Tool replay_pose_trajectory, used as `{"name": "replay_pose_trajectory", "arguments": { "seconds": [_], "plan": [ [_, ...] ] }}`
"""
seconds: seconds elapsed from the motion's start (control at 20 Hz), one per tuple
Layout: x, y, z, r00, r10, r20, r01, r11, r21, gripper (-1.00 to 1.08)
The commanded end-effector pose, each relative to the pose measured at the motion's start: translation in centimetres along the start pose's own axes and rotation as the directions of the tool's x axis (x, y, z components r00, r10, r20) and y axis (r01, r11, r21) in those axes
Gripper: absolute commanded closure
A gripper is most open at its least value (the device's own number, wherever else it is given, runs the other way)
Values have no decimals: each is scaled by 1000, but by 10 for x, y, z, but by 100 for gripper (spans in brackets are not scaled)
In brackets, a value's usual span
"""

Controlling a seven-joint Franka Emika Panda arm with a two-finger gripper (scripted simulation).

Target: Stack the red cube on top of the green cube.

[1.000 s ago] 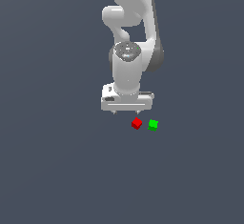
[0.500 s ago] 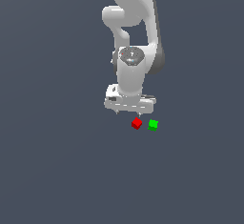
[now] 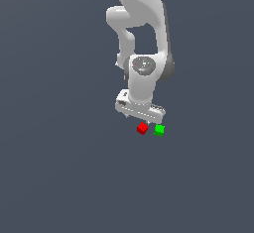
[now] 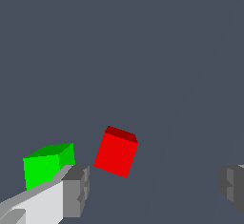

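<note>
Flat, even simulator light, sharp throughout, no cast shadows or glare.

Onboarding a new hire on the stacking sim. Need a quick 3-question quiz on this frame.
1. True or false: the red cube already sits on the green cube.
2. In the wrist view, the gripper has its jaws: A) spread wide, nothing between the pads, B) clamped on the red cube, C) clamped on the green cube.
3. Fill in: in the exterior view, the green cube lies on the exterior view's ____ of the red cube.

Key
1. False: both rest on the floor, side by side with a small gap.
2. A
3. right
</note>
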State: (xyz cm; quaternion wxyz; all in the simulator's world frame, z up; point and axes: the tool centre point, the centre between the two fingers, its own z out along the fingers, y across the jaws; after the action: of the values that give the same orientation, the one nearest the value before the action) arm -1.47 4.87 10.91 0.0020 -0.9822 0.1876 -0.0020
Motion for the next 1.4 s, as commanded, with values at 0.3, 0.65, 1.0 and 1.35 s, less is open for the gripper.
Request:
{"name": "replay_pose_trajectory", "arguments": {
  "seconds": [0.3, 0.65, 1.0, 1.35],
  "plan": [
    [-9, -15, 23, 982, 191, 0, -191, 982, -4, -92],
    [-13, -24, 36, 957, 290, 1, -290, 957, -5, -92],
    [-13, -28, 41, 944, 330, 1, -330, 944, -6, -92],
    [-13, -27, 39, 948, 319, 2, -318, 948, -6, -92]
  ]
}}
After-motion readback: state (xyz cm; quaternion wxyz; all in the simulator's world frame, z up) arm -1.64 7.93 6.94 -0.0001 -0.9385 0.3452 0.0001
